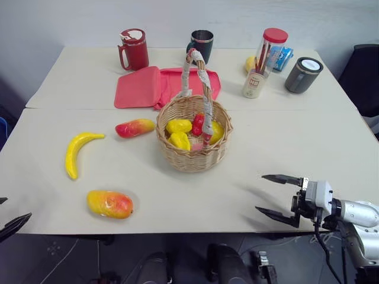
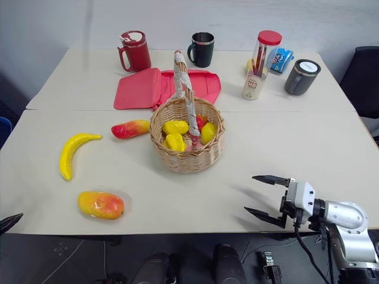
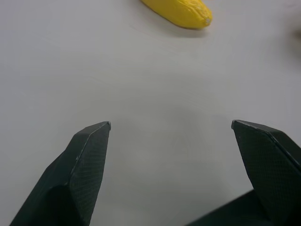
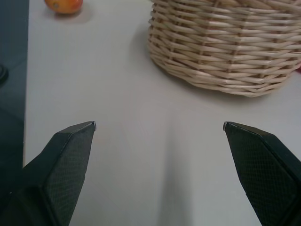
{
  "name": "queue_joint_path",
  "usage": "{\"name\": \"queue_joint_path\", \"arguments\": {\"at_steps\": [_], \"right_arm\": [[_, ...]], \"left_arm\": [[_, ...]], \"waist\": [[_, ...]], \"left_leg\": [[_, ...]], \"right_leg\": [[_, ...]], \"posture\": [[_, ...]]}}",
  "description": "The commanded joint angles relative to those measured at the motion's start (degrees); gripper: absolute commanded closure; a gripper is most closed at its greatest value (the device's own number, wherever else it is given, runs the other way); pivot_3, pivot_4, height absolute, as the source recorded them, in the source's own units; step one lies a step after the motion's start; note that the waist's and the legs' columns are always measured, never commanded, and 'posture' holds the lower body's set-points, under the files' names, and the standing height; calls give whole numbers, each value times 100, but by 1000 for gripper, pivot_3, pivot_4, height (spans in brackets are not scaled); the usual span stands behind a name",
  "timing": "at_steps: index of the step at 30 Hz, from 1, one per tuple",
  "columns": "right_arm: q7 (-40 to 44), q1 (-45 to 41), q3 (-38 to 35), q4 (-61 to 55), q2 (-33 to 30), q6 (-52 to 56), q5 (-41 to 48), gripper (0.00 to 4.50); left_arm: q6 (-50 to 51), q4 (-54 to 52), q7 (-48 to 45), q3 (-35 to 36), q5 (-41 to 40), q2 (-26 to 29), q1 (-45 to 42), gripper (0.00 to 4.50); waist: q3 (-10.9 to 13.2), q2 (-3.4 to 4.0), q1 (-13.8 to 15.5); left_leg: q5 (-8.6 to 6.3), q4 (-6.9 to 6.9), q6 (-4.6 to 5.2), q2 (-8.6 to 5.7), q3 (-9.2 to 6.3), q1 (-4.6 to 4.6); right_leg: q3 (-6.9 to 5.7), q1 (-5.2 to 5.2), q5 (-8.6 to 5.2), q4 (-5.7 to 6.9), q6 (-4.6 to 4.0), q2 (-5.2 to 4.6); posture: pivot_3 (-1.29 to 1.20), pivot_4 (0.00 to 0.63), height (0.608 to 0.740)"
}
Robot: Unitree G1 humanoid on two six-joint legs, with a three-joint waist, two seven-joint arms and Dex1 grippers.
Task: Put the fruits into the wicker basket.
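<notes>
Banana [image 1: 76, 152], two mangoes lie beside wicker basket [image 1: 192, 155] (fruit inside); both claws spread, empty.

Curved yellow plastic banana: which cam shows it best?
Left eye view: the whole curved yellow plastic banana lies unobstructed on the pale table, left of the round tan wicker basket. The right eye view shows the same, slightly shifted. The left wrist view catches just one tip beyond the open left hand.

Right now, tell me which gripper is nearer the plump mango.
Left. The left gripper sits at the table's near-left corner, close beside the plump mango; the right gripper is across the table's near edge, right of the wicker basket.
</notes>
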Motion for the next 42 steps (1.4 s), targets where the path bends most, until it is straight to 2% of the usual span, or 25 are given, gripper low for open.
{"name": "queue_joint_path", "arguments": {"at_steps": [1,4,7,11,15,17,20,23,25,27,30,33,35,37,39,42], "right_arm": [[-251,-45,-188,-653,243,88,606,0],[-944,-358,-205,-1699,81,1413,1634,0],[-1241,-677,-201,-2257,-54,1986,2044,0],[-1449,-1366,-156,-2414,-79,2203,2096,0],[-1432,-1765,-86,-2314,22,2207,1964,0],[-1368,-1825,-73,-2249,56,2179,1886,0],[-1179,-1814,-73,-2063,75,2010,1662,0],[-946,-1811,-202,-1734,-8,1782,1404,0],[-907,-1855,-312,-1537,-38,1712,1338,0],[-788,-1822,-356,-1453,-90,1651,1298,0],[-779,-1724,-404,-1580,-160,1781,1387,0],[-837,-1647,-427,-1680,-221,1829,1320,0],[-946,-1570,-494,-1798,-237,1869,1325,0],[-1101,-1421,-582,-1973,-262,1947,1332,0],[-1244,-1263,-650,-2146,-284,2022,1326,0],[-1463,-1101,-706,-2367,-263,2096,1296,0]], "left_arm": [[1185,-335,304,488,-518,177,-110,202],[2668,-916,856,639,-1001,405,-529,202],[3663,-1366,1025,336,-1104,758,-838,202],[4657,-1255,1716,-1004,-1035,1133,-2566,202],[4964,-262,2680,-2409,-206,818,-4567,202],[5008,142,2788,-2818,-5,551,-5210,202],[5035,402,2702,-3302,232,276,-5677,202],[5116,339,2590,-3494,326,231,-5786,758],[5165,248,2464,-3573,355,256,-5773,1371],[4939,210,2235,-3645,451,356,-5649,2025],[4069,648,1827,-3383,561,546,-5381,2995],[2418,1081,1301,-3000,653,727,-5189,3865],[1676,881,767,-2732,494,770,-5137,3960],[1280,409,480,-2804,466,739,-5372,3960],[1085,49,460,-3219,681,563,-5865,3960],[1131,-116,622,-4040,1121,-69,-6952,3960]], "waist": [[1,1,-1],[1,-1,4],[-7,-16,20],[-7,-15,118],[-10,-19,157],[-13,-26,148],[-15,-33,129],[-13,-46,125],[-14,-46,131],[-13,-46,133],[-13,-46,114],[-13,-46,116],[-12,-46,132],[-12,-46,171],[-12,-46,274],[-13,-45,396]], "left_leg": [[0,0,0,0,0,-1],[2,6,0,0,4,-1],[7,15,-6,-1,-4,-5],[7,7,-15,-3,-5,-6],[16,8,-15,-10,11,-12],[19,11,-12,-9,24,-12],[15,13,-6,-8,63,-12],[9,17,-1,-5,83,-13],[8,19,-2,0,85,-11],[8,31,-2,6,85,-11],[7,52,-3,15,84,-11],[4,61,-7,20,83,-9],[1,66,-7,22,78,-13],[-7,78,3,17,74,-20],[-10,90,13,3,60,-31],[-13,100,36,-20,47,-35]], "right_leg": [[0,-2,0,1,0,1],[11,-7,0,10,0,-3],[31,-14,1,26,-7,-8],[32,-22,-4,29,-18,-3],[16,-33,-3,63,-17,36],[14,-35,-3,67,-16,46],[5,-48,-2,65,-14,49],[1,-58,-1,63,-13,50],[1,-57,-1,61,-13,53],[2,-57,-1,68,-13,53],[7,-57,-1,83,-13,53],[9,-58,-2,90,-15,53],[3,-57,-2,88,-16,50],[-3,-57,-2,89,-17,36],[-20,-54,-1,88,-15,17],[-28,-32,12,81,5,4]], "posture": [[0,150,740],[0,150,740],[0,150,740],[0,150,740],[0,150,740],[0,150,740],[0,150,740],[0,150,740],[0,150,740],[0,150,740],[0,150,740],[0,150,740],[0,150,740],[0,150,740],[0,150,740],[0,150,740]]}}
